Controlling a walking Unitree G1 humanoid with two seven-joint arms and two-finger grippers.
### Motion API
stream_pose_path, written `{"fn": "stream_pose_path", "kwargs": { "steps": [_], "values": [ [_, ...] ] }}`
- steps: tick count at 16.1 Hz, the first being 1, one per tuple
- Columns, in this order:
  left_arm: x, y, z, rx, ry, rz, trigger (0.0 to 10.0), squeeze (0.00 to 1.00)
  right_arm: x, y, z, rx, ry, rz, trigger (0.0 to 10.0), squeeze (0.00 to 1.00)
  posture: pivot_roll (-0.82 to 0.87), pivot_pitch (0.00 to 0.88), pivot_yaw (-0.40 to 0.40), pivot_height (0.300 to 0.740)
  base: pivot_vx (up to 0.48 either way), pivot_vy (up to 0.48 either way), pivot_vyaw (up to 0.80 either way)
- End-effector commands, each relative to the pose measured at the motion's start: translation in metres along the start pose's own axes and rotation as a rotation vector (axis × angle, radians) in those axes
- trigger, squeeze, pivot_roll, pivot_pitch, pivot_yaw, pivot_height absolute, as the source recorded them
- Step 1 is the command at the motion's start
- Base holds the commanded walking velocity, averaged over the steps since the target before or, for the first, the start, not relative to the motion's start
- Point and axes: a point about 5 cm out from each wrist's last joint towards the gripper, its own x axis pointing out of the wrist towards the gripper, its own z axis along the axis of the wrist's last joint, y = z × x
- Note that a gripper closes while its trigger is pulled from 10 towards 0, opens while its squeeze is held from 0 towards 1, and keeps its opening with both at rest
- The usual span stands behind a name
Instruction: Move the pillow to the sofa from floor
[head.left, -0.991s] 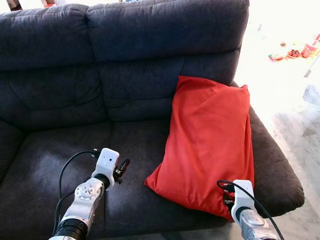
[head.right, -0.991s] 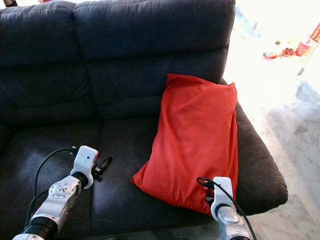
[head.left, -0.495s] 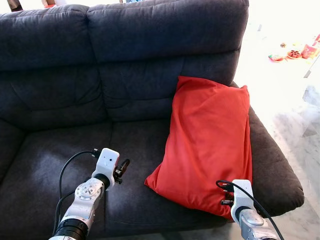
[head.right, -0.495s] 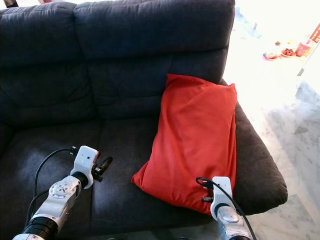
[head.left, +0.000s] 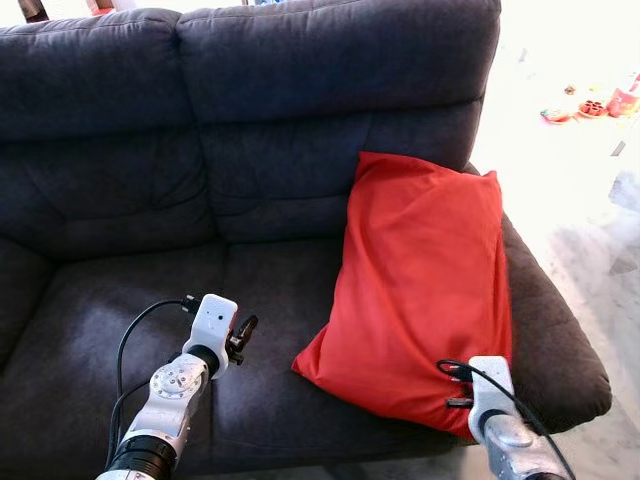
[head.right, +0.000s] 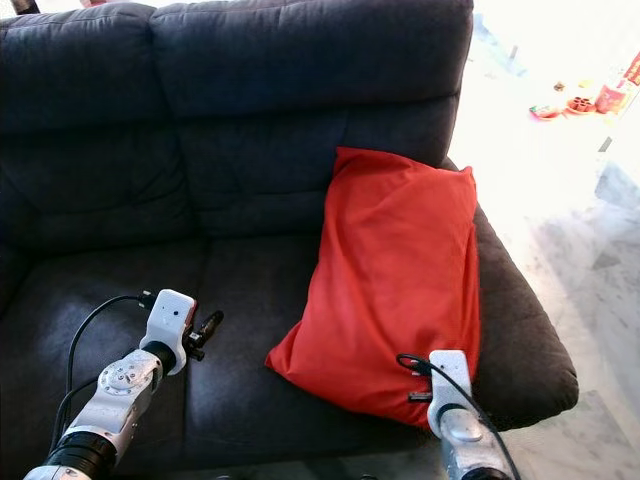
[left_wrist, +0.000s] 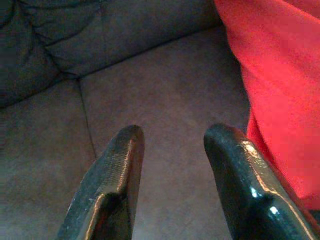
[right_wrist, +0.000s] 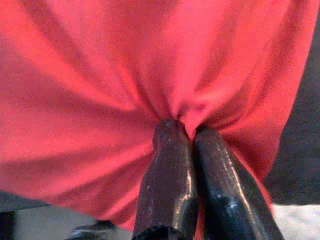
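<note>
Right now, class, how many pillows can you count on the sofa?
1. The red pillow leans on the sofa's right end, its lower edge pinched by the right gripper.

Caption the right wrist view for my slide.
Right gripper pinches a fold of the red pillow lying on the sofa.

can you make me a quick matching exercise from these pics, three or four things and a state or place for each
Things:
1. pillow
2. left gripper
3. right gripper
4. sofa

States or places:
A. dark grey, carrying the red thing on its seat
B. open, over the bare seat cushion
C. red, leaning against the backrest
D. pinching a fold of red fabric

Pairs: 1-C, 2-B, 3-D, 4-A
</note>
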Motion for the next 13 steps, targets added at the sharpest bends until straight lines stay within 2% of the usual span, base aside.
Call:
{"fn": "stream_pose_path", "kwargs": {
  "steps": [1, 2, 3, 7, 11, 13],
  "values": [
    [-0.001, 0.003, -0.002, 0.018, 0.02, 0.009, 10.0, 0.0, 0.001, -0.023, 0.012, -0.044, -0.038, -0.115, 10.0, 0.0, 0.06, 0.08, 0.042, 0.74, 0.0, 0.0, 0.0],
    [-0.001, 0.003, -0.003, 0.017, 0.022, 0.014, 10.0, 0.0, 0.001, -0.032, 0.017, -0.057, -0.059, -0.168, 10.0, 0.0, 0.06, 0.08, 0.041, 0.74, 0.0, 0.0, 0.0],
    [-0.001, 0.003, -0.003, 0.014, 0.022, 0.019, 10.0, 0.0, 0.0, -0.048, 0.025, -0.05, -0.088, -0.248, 10.0, 0.0, 0.06, 0.08, 0.041, 0.74, 0.0, 0.0, 0.0],
    [0.0, 0.004, -0.002, 0.007, 0.017, 0.031, 10.0, 0.0, -0.004, -0.074, 0.053, -0.111, -0.199, -0.376, 10.0, 0.0, 0.06, 0.082, 0.04, 0.74, 0.0, 0.0, 0.0],
    [0.002, 0.005, -0.001, 0.001, 0.013, 0.045, 10.0, 0.0, -0.01, -0.086, 0.085, -0.151, -0.344, -0.456, 10.0, 0.0, 0.05, 0.078, 0.035, 0.74, 0.0, 0.0, 0.0],
    [0.002, 0.006, -0.001, 0.0, 0.012, 0.05, 10.0, 0.0, -0.013, -0.089, 0.091, -0.156, -0.374, -0.481, 10.0, 0.0, 0.05, 0.078, 0.034, 0.74, 0.0, 0.0, 0.0]
  ]
}}
